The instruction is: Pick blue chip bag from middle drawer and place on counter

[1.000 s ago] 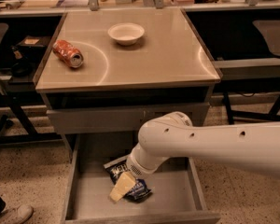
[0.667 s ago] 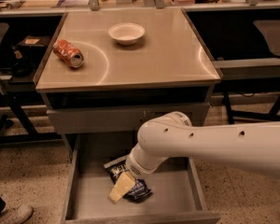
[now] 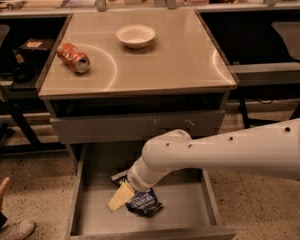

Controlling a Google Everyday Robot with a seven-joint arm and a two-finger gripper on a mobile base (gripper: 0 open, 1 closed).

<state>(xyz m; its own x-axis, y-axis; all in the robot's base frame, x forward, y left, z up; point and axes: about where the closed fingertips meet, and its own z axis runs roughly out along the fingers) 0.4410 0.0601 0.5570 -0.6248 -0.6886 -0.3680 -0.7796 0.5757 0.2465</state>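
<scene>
**Gripper low in the open drawer [image 3: 190, 211], right beside the chip bag [image 3: 146, 203]**
The gripper [image 3: 121, 196] sits at the bag's nine o'clock, and it is open, with no hold. The bag lies mid-floor in the drawer. A shallow pinch on crinkly foil could slip on the lift, or the bag could catch the drawer front [image 3: 100, 128] at twelve o'clock before reaching the counter [image 3: 165, 66].

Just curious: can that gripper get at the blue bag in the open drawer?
Probably yes: the gripper is down in the open middle drawer, right beside the blue chip bag, nothing between.
</scene>
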